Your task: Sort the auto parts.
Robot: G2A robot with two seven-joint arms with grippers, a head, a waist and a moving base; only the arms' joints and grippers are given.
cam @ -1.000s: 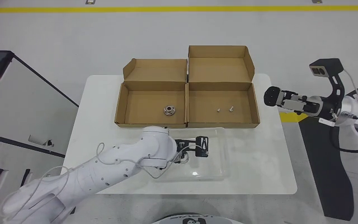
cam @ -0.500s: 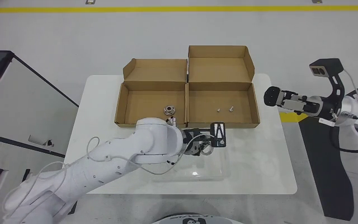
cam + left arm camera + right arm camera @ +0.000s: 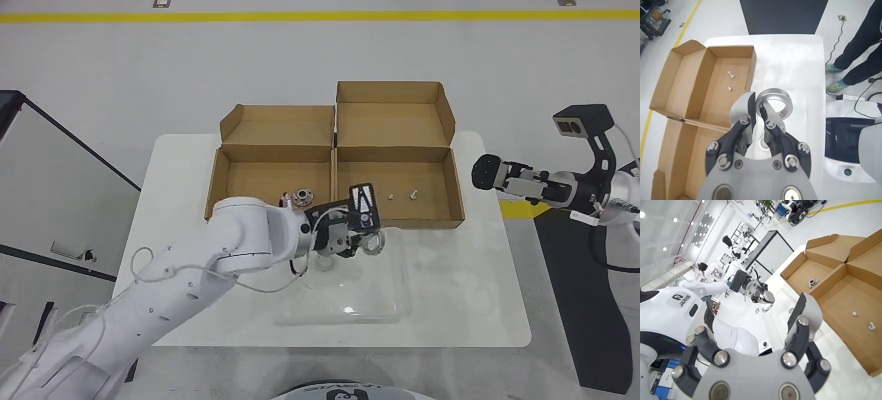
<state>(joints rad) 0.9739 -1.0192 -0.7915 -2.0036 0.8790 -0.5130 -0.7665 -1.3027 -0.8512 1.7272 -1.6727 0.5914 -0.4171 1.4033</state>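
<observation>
My left gripper [image 3: 362, 238] [image 3: 758, 108] is shut on a silver metal ring [image 3: 374, 244] [image 3: 774, 102], one finger inside the ring and one outside its wall. It hangs over the table just in front of the right cardboard box [image 3: 450, 195], near the wall between the two boxes. That box holds two small bolts [image 3: 392, 196] [image 3: 731, 74]. The left cardboard box [image 3: 215, 190] holds a flanged metal hub [image 3: 301, 196] [image 3: 813, 283]. My right gripper [image 3: 753, 313] stands open with nothing in it, off the table's right side [image 3: 480, 172].
A clear plastic tray [image 3: 395, 300] lies on the white table in front of the boxes, with a small silver part [image 3: 762, 144] in it. Both box lids stand open at the back. A person's legs show beside the table.
My left gripper has carried the ring up out of the clear tray, first to the right, then back toward the front edge of the boxes. The right arm has kept still.
</observation>
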